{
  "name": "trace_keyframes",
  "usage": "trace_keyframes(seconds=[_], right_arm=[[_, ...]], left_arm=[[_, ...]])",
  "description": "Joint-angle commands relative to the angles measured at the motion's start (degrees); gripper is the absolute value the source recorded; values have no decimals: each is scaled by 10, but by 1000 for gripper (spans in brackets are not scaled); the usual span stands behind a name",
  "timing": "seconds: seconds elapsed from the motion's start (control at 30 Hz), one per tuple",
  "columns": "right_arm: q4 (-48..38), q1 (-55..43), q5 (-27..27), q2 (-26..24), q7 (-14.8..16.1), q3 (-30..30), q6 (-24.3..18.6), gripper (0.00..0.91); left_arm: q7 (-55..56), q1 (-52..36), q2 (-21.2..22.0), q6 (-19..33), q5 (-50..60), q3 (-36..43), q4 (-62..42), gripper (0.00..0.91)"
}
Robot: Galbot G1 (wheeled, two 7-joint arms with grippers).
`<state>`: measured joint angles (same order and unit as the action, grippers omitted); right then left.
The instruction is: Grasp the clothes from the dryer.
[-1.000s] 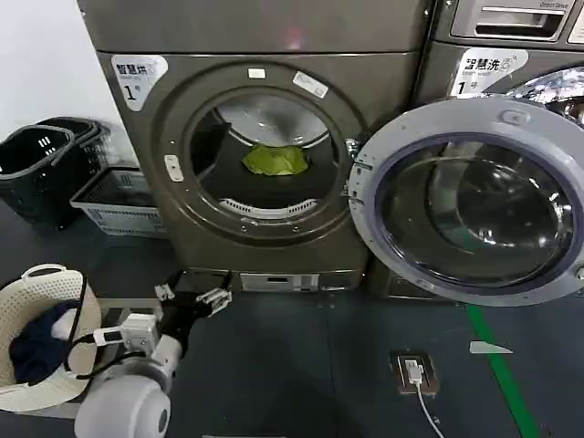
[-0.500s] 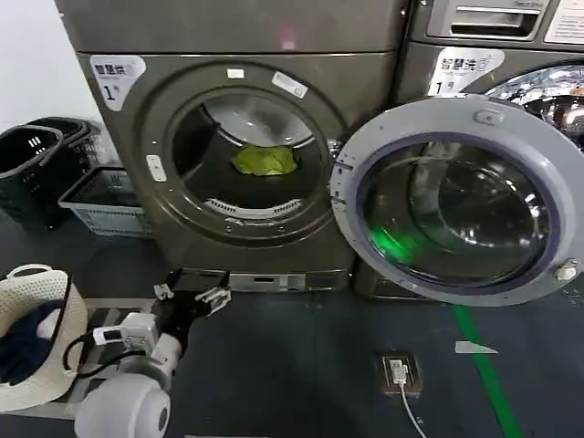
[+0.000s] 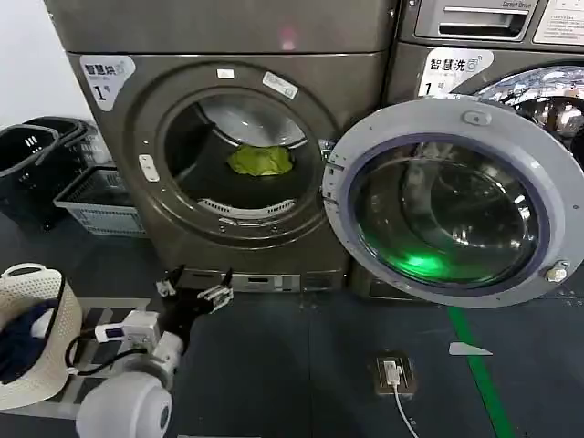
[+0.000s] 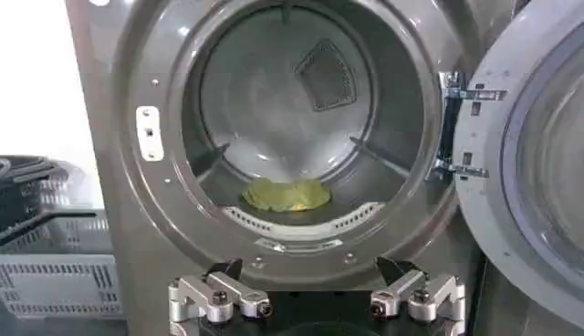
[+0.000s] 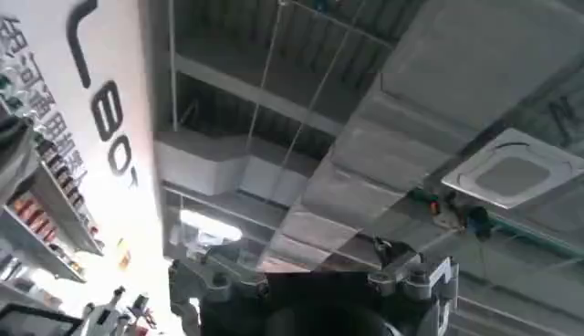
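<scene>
The dryer (image 3: 102,155) stands ahead with its round porthole uncovered. The clothes (image 3: 261,161), a small yellow-green bundle, lie at the bottom of the perforated drum. My left gripper (image 3: 193,287) hovers low in front of the machine's base, below the porthole, open and holding nothing. In the left wrist view it (image 4: 312,274) faces the drum, with the clothes (image 4: 286,194) well beyond its fingertips inside the dryer (image 4: 119,210). My right gripper (image 5: 292,265) points up at a ceiling, open and empty.
A silver-rimmed glass door (image 3: 474,114) stands swung open right of the porthole. Dark baskets (image 3: 36,155) and a grey crate (image 3: 96,205) sit at the left. A cream basket (image 3: 36,374) holds dark blue cloth beside my left arm. A floor socket (image 3: 391,372) lies ahead.
The head view has shifted, so the dryer and door now sit further left in it. The left gripper keeps its low place before the machine, still open.
</scene>
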<state>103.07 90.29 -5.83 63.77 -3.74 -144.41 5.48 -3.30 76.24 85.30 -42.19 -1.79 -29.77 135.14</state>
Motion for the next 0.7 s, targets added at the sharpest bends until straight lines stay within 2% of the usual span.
trace_keyframes(seconds=[0.03, 0.7], right_arm=[[-1, 2, -3, 9, 0, -11, -3, 907], [-16, 2, -4, 11, -1, -23, -1, 907]], left_arm=[[-3, -3, 1, -28, 0, -2, -3, 907], [-9, -8, 4, -28, 13, 10, -7, 907]])
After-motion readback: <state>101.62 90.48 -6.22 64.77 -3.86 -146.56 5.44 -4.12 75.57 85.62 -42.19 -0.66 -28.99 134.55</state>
